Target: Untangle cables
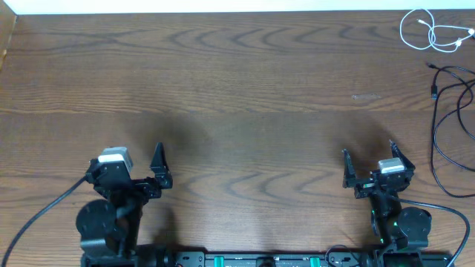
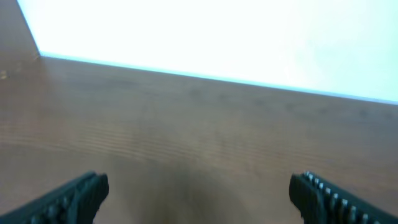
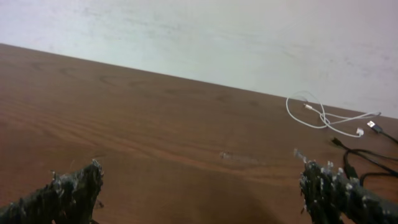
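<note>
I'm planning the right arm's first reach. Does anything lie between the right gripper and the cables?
Nothing visible does. Only bare wooden table lies between the open right gripper and the black cables at the right edge, with the white cable beyond them in the far right corner.

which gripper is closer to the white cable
Right. The right gripper sits at the near right of the table, with the white cable ahead of it in the far right corner. The left gripper is at the near left, much farther away.
</note>
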